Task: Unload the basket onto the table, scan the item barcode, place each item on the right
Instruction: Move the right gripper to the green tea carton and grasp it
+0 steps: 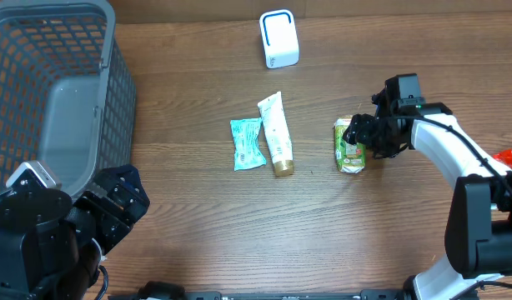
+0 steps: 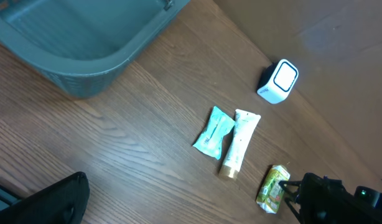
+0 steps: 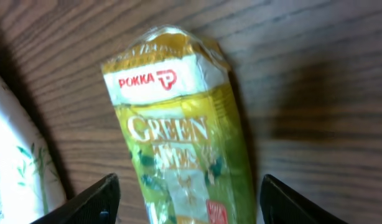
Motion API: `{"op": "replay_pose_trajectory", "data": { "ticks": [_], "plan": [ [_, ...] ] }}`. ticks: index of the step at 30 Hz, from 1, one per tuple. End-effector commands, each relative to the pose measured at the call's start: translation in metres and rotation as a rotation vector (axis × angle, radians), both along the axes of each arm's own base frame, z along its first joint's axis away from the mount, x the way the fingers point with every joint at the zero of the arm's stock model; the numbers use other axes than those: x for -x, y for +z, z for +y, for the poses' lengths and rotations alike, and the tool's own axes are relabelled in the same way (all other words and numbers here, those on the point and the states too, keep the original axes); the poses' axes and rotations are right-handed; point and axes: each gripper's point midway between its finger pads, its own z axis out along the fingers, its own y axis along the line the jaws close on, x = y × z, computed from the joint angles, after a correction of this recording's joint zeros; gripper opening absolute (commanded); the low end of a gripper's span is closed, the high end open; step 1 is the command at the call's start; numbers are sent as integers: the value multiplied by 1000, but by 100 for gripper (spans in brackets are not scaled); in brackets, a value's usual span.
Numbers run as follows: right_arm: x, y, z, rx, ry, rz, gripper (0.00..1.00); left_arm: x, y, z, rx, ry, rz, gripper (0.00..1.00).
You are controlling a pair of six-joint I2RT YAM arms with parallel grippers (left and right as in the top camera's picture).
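So the green tea carton [image 3: 178,143] is yellow-green with a white top and red lettering, packet [image 1: 247,143] teal, tube [image 1: 277,133] white with gold cap, basket [image 1: 122,100] grey mesh.

1. Left arm [image 1: 39,242] — folded at the near left corner, left gripper [image 1: 114,207] raised, jaws spread wide.
2. Right arm [image 1: 456,154] reaches leftward from the right side — right gripper [image 1: 358,136] low, fingers [image 3: 94,200] parted.
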Motion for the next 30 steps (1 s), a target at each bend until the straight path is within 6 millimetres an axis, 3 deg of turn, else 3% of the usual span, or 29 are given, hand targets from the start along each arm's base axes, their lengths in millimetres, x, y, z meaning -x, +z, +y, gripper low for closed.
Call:
{"op": "replay_pose_trajectory", "data": {
  "ticks": [1, 3, 9, 15, 19, 26, 30],
  "plan": [
    [4, -15, -7, 45, -8, -5, 72, 0, 1, 1, -10, -3, -3, 100],
    [3, -20, -8, 49, -11, -24, 71, 0, 1, 1, -10, -3, -3, 100],
    [5, -23, -7, 41, -9, -23, 44, 0, 1, 1, -10, -3, -3, 100],
    [4, -20, 1, -3, 5, -30, 29, 0, 1, 1, -10, -3, -3, 100],
    [-2, -14, 5, -29, 13, -54, 5, 0, 1, 1, -10, -3, -3, 100],
    [-15, 13, 7, -11, 42, -63, 4, 0, 1, 1, -10, -3, -3, 100],
    [-18, 18, -2, 129, 37, -63, 4, 0, 1, 1, -10, -3, -3, 100]
  ]
}}
